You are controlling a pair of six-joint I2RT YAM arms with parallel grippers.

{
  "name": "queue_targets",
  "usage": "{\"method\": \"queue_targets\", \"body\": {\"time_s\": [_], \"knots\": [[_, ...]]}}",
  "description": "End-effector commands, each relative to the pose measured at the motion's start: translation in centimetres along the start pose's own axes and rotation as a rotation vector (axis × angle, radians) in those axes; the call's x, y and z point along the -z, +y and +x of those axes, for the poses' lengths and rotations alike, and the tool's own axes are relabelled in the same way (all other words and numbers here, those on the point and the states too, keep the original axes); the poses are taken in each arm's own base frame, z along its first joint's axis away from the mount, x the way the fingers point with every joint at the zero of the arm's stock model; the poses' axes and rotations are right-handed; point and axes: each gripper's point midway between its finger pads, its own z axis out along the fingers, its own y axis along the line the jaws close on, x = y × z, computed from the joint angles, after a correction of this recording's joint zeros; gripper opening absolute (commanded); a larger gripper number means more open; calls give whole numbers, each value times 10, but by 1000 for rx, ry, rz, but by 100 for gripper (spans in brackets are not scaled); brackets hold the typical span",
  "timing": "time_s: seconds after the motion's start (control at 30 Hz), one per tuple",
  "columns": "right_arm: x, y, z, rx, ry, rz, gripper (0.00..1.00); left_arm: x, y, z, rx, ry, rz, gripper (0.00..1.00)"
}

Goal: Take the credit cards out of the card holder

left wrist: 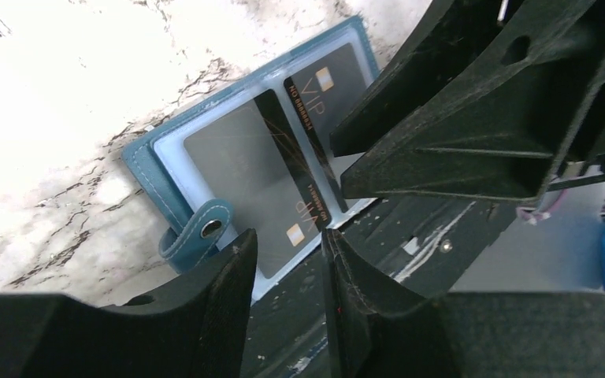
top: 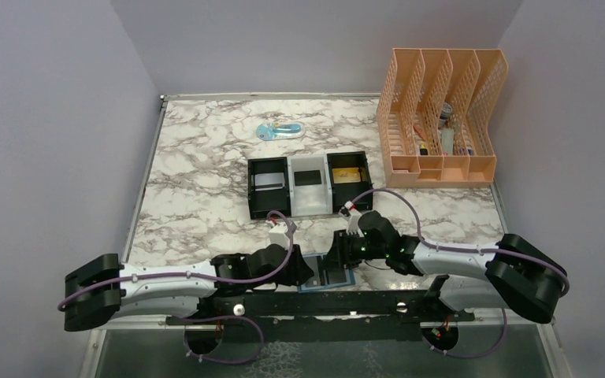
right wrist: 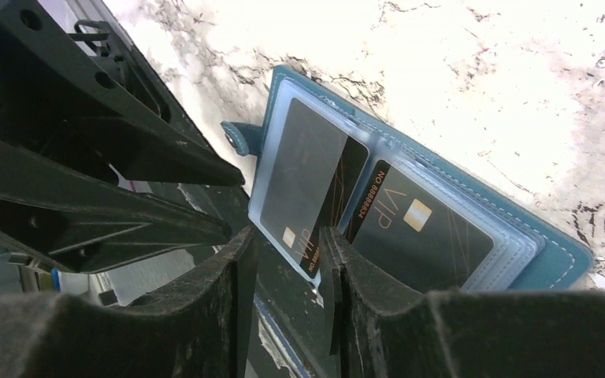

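Fingers [left wrist: 220,299] on your left gripper [left wrist: 287,240] and right gripper [right wrist: 286,236] are both just cracked open, nothing grabbed. On the marble table [top: 197,197], the card holder [top: 329,276] lies open at the near edge between them, 2 black VIP cards [right wrist: 421,228] in its sleeves.

Left arm [top: 165,285], right arm [top: 457,256]: white links, black joints, lilac cables [top: 150,275] (green lights [top: 360,250], right wrist); black pincer fingers [left wrist: 213,315].

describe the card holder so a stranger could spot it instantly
Look at the near edge of the marble table, where the left gripper and right gripper meet. The card holder lies open there: teal-blue cover with a snap tab, clear sleeves showing black VIP cards, unlike the black-and-white tray farther back.
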Motion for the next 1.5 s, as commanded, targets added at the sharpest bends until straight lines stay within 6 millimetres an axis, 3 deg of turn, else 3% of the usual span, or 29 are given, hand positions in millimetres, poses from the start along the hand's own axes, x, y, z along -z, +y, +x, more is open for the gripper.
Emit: {"method": "queue_targets", "body": {"time_s": [0.0, 0.13, 0.43, 0.8, 1.17, 1.33, 1.47], "knots": [[-5, 3, 2, 12, 17, -30, 34, -9, 1, 11, -33, 41, -2, 37], [-5, 3, 5, 13, 28, -33, 30, -15, 13, 10, -44, 38, -81, 30], [-6, 6, 7, 20, 45, -52, 29, -16, 27, 15, -47, 48, -138, 26], [-11, -22, 16, -11, 69, 66, 28, -19, 33, 18, -39, 65, -185, 21], [-14, -14, 14, -3, 65, 19, 22, -15, 36, 17, -32, 44, -185, 20], [-10, -6, 11, 8, 44, -15, 11, -11, 39, 17, -25, 33, -180, 20], [-8, -2, 9, 3, 29, -36, 8, -10, 43, 19, -16, 33, -184, 20]]}}
